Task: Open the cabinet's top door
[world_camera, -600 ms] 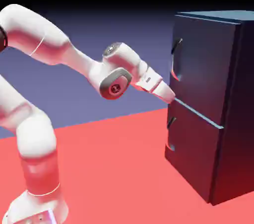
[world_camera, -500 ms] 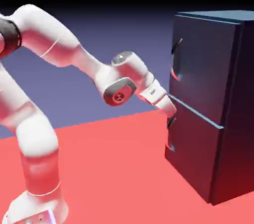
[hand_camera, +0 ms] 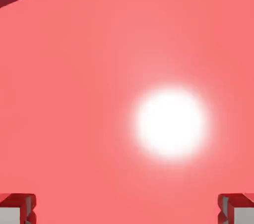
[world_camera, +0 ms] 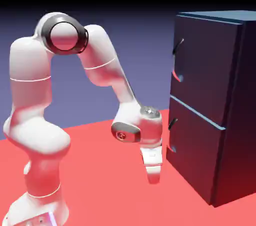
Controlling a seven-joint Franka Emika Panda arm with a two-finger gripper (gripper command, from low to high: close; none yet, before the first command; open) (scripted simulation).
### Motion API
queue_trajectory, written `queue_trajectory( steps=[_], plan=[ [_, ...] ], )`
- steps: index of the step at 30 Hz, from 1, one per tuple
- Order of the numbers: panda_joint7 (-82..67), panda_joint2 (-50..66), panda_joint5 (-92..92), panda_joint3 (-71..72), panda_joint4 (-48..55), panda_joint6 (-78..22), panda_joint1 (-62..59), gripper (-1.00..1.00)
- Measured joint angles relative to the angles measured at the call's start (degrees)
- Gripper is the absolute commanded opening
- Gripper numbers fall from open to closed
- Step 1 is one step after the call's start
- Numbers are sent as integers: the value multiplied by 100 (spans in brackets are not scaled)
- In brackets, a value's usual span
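hand (hand_camera: 127,209) spread wide, grey tips blocky; cabinet (world_camera: 205,105) boxy, top door (world_camera: 205,65) flat, closed.

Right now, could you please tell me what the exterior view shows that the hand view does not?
Only the exterior view shows the cabinet's top door and bottom door, both shut, their curved handles, and the white arm.
Only the hand view shows the end effector's separate finger tips, wide apart with nothing between them, and a round white glare.
Both show the red tabletop.
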Motion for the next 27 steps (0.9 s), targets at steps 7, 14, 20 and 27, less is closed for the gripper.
queue_trajectory(
  steps=[7,14,20,27],
  plan=[
    [-615,1454,1536,-1235,117,-377,1214,0],
    [-1231,2908,3073,-2470,234,-754,2428,0],
    [-1758,4154,4389,-3529,335,-1078,3469,0],
    [-2373,5607,5926,-4764,452,-1455,4683,0]
  ],
)
